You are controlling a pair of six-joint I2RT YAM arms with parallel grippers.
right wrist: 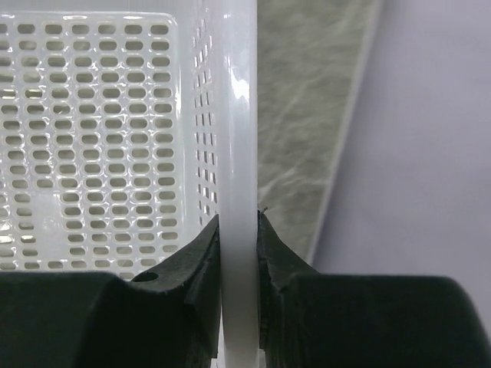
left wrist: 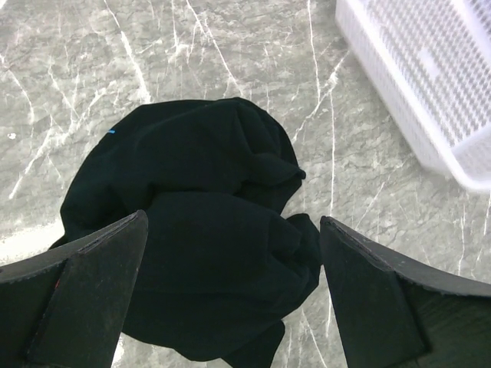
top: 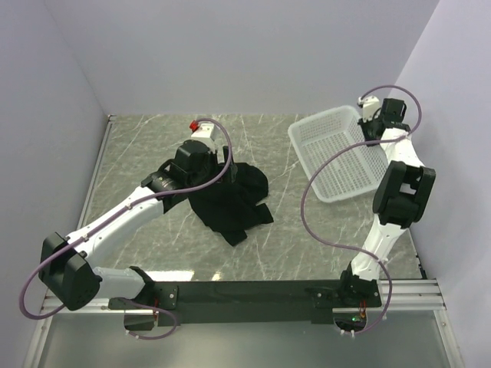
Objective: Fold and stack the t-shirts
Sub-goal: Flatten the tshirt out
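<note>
Cloth of the t-shirts [top: 230, 201] lies in one crumpled black heap at the centre of the top view on the table [top: 146, 142]. The left gripper [top: 201, 132] hangs over its upper left edge, and the right gripper [top: 370, 115] sits at the basket [top: 337, 157], upper right. In the left wrist view the fingers [left wrist: 84, 291] stand spread at the lower corners, straddling the heap, presumably for a first grab. In the right wrist view the pads [right wrist: 201, 261] pinch the basket's white rim at bottom centre, probably to reposition it.

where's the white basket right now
In the top view the white basket sits at the table's far right, right of the black t-shirt heap, its right rim pinched by the right gripper.
</note>
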